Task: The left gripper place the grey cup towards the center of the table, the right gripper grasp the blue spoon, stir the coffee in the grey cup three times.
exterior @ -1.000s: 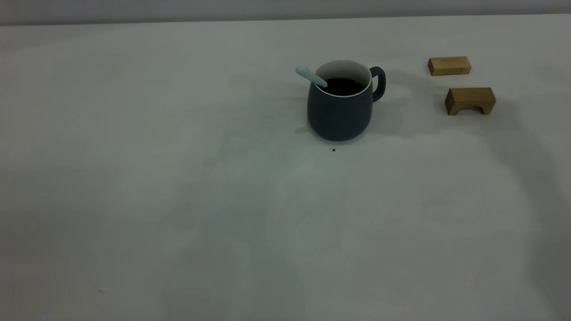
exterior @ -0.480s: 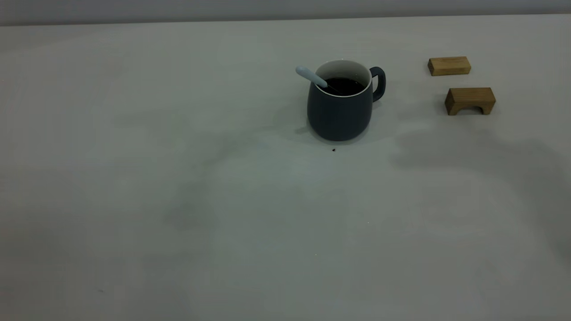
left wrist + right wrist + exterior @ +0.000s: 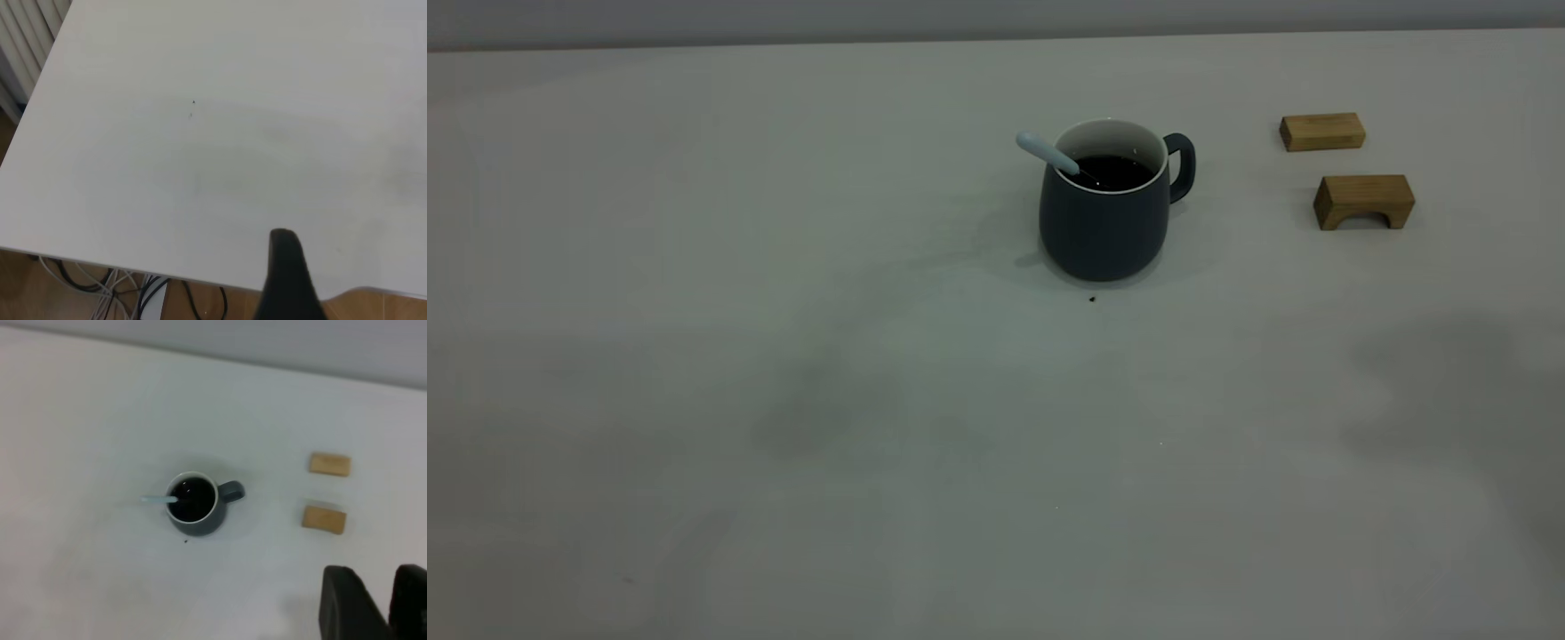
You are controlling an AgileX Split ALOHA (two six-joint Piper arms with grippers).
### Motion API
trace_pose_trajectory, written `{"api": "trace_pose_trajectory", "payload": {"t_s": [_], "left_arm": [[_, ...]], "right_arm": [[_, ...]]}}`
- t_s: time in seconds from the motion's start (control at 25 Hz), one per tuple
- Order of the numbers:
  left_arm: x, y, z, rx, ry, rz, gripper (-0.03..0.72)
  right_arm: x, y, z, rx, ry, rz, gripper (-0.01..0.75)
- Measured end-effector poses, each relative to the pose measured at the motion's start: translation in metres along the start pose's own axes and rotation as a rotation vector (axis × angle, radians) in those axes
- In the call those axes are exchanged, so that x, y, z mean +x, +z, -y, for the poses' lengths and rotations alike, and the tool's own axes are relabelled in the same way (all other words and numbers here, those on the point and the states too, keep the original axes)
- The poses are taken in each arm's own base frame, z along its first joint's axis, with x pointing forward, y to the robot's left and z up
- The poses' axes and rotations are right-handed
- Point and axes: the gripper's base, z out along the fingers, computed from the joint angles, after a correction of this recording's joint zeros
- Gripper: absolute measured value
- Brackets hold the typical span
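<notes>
One grey cup (image 3: 1104,212) stands upright on the table (image 3: 783,400), its loop handle turned toward the two wooden blocks (image 3: 1322,131) that lie well apart from it on that side. Dark coffee (image 3: 1110,172) fills it partway, and the blue spoon (image 3: 1048,153) leans in it, bowl sunk in the liquid and pale handle sticking out over the rim on the side away from the cup's handle. A tiny dark speck (image 3: 1092,299) sits just beside the cup's base. By its look the cup is glazed ceramic: stiff, smooth, rather heavy with liquid in it, and likely to slop if tipped or jerked, so a level hold across the body or by the loop handle seems safest. The spoon looks light and slim; its free handle end above the rim is the obvious place to pinch, though it may slide along the rim when touched. Neither arm is near the cup. The right gripper (image 3: 377,607) hangs high on the near side of the cup and the blocks, its two dark fingers (image 3: 347,603) standing slightly apart and holding nothing. Of the left gripper (image 3: 288,277) only one dark finger shows, over the table edge far from the cup, but the gripper is spread open. No brand, label or writing can be read on anything.
</notes>
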Motion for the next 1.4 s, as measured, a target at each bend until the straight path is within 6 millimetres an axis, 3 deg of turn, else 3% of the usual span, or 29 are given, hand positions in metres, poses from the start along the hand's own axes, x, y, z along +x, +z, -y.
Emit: {"api": "trace_pose_trajectory", "payload": {"t_s": [0.16,0.28,0.4,0.56,0.72,0.96,1.4], "left_arm": [[0.000,0.000,0.000,0.000,0.000,0.000,0.585],[0.000,0.000,0.000,0.000,0.000,0.000,0.585],[0.000,0.000,0.000,0.000,0.000,0.000,0.585],[0.000,0.000,0.000,0.000,0.000,0.000,0.585],[0.000,0.000,0.000,0.000,0.000,0.000,0.585],[0.000,0.000,0.000,0.000,0.000,0.000,0.585],[0.000,0.000,0.000,0.000,0.000,0.000,0.585]], "right_arm": [[0.047,-0.036,-0.007,0.039,-0.021,0.031,0.205],[0.101,-0.053,-0.012,0.063,-0.031,0.036,0.208],[0.159,-0.054,-0.014,0.092,-0.040,0.044,0.211],[0.222,-0.037,-0.015,0.104,-0.040,0.109,0.216],[0.266,-0.023,-0.015,0.107,-0.041,0.128,0.223],[0.299,-0.016,-0.016,0.138,-0.032,0.169,0.232],[0.301,-0.016,-0.016,0.137,-0.030,0.172,0.236]]}}
